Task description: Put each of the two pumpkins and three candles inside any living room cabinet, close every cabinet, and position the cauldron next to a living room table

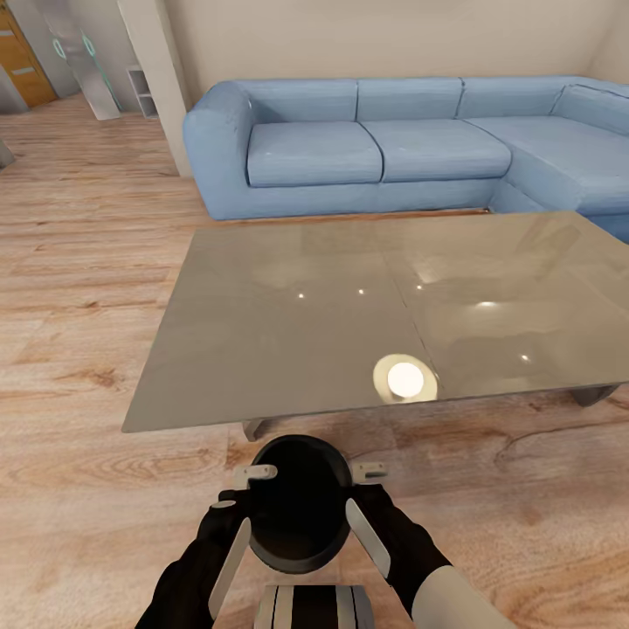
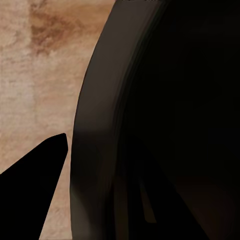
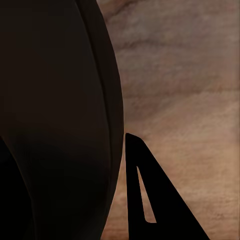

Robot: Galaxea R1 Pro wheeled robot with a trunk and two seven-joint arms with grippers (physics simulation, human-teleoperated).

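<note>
Both tools, left tool [image 1: 247, 486] and right tool [image 1: 360, 486], are astride black cauldron's rim, one on each side, near table [image 1: 262, 349]; each one's own fingers are apart, rim between them. Looks big, hard, smooth, maybe heavy: hold both sides by rim.

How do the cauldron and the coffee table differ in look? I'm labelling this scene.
The cauldron is round, black and matte; the coffee table is flat, rectangular, grey and glossy with light reflections. The cauldron sits between both claws, the table stands free on the wood floor.
</note>
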